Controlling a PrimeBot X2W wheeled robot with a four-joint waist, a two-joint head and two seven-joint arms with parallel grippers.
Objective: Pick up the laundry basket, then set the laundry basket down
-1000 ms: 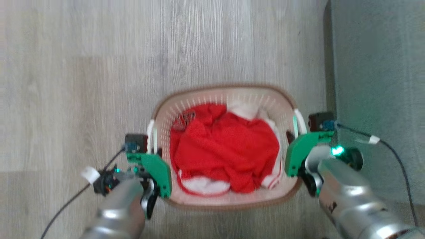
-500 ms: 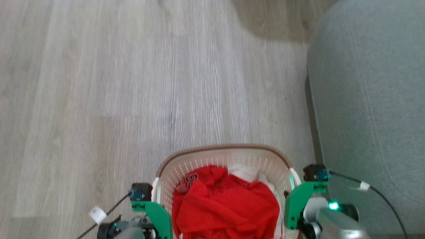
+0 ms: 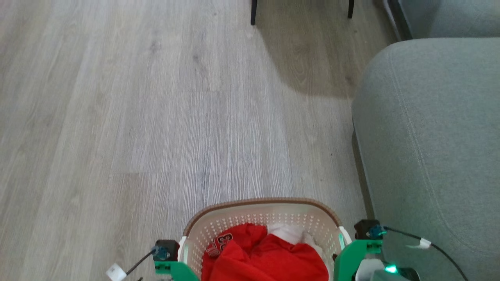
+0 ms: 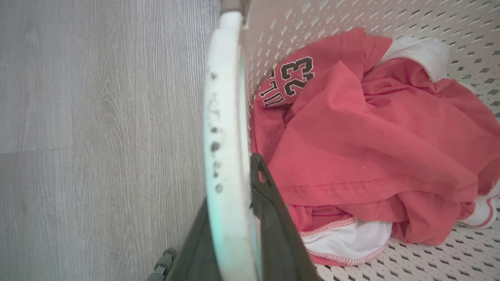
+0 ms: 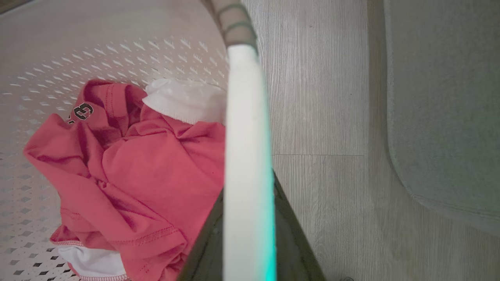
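The cream-white, perforated plastic laundry basket point(image 3: 269, 218) with a brown woven-look rim is held between the two grippers above pale grey wood-look floor point(image 3: 156, 117); whether it is clear of that floor cannot be told. Inside it a crumpled red jersey point(image 4: 371, 128) numbered 23 lies over white cloth point(image 5: 187, 99). The left gripper point(image 4: 230, 187) pinches the basket's left white handle point(image 4: 224, 97) between its dark fingers, and the right gripper point(image 5: 248, 203) clamps the right white handle point(image 5: 246, 117) likewise. Just right of the basket stands a grey upholstered sofa point(image 3: 429, 136). Well beyond the basket are two dark furniture legs point(image 3: 254, 11).
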